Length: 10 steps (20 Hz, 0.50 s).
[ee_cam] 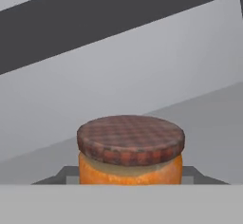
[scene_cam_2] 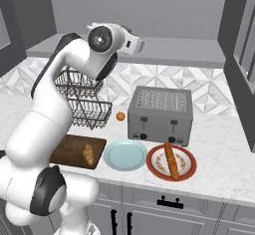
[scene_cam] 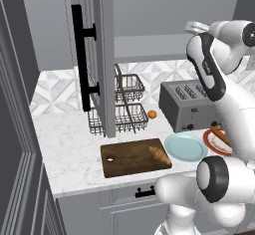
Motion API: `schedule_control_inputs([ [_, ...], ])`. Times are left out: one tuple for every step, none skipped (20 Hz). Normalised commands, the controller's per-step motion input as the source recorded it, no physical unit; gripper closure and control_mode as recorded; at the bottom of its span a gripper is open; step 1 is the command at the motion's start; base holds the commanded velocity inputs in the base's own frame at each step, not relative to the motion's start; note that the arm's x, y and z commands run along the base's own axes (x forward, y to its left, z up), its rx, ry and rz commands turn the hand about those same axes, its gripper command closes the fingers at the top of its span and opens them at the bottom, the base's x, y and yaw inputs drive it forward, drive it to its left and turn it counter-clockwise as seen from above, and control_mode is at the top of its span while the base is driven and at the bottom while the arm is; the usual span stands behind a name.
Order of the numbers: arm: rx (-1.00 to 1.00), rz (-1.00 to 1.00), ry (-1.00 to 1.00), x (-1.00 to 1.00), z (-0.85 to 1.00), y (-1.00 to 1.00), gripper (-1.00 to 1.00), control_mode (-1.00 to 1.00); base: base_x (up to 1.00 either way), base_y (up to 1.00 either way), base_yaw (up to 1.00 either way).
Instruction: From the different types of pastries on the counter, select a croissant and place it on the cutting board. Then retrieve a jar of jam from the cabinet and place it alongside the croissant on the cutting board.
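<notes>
I had the arm raised high toward the cabinet [scene_cam: 94, 55], its door standing open over the left part of the desk [scene_cam: 69, 154]. In the hand view the jar of jam [ee_cam: 130, 152] sat right at the gripper, upright, its checked reddish lid toward the camera and orange body below, with the dark finger tips [ee_cam: 66, 174] showing just beside it on both sides; I could not tell whether they were pressing on it or merely flanking it. The grey shelf [ee_cam: 204, 123] stretched behind it. Down on the desk, the croissant [scene_cam: 158, 154] lay on the right end of the cutting board [scene_cam: 129, 159], near the pale blue plate [scene_cam: 185, 147]. The long stick pastry [scene_cam_2: 172, 160] rested on a red-rimmed plate [scene_cam_2: 155, 165] in front of the toaster [scene_cam_2: 160, 110].
</notes>
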Motion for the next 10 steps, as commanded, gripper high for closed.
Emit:
schedule_control_inputs([
  [0.10,-0.05,0.00,-1.00,0.00,-0.07,1.00,-1.00,0.00,0.00,0.00],
  [0.11,-0.06,0.00,-1.00,0.00,-0.02,1.00,-1.00,0.00,0.00,0.00],
  [0.11,-0.03,0.00,-1.00,0.00,0.00,1.00,-1.00,0.00,0.00,0.00],
  [0.09,-0.01,0.00,-1.00,0.00,0.00,1.00,-1.00,0.00,0.00,0.00],
  [0.07,0.00,0.00,-1.00,0.00,0.00,1.00,-1.00,0.00,0.00,0.00],
  [0.03,0.00,-0.04,-1.00,0.00,0.00,1.00,-1.00,0.00,0.00,0.00],
  [0.03,0.00,-0.03,-1.00,0.00,0.00,1.00,-1.00,0.00,0.00,0.00],
  [0.04,0.00,-0.02,-1.00,-0.01,0.00,1.00,-1.00,0.00,0.00,0.00],
  [0.03,0.00,0.00,-1.00,-0.04,0.00,1.00,-1.00,0.00,0.00,0.00],
  [0.02,0.00,0.00,-1.00,-0.04,0.00,1.00,-1.00,0.00,0.00,0.00],
])
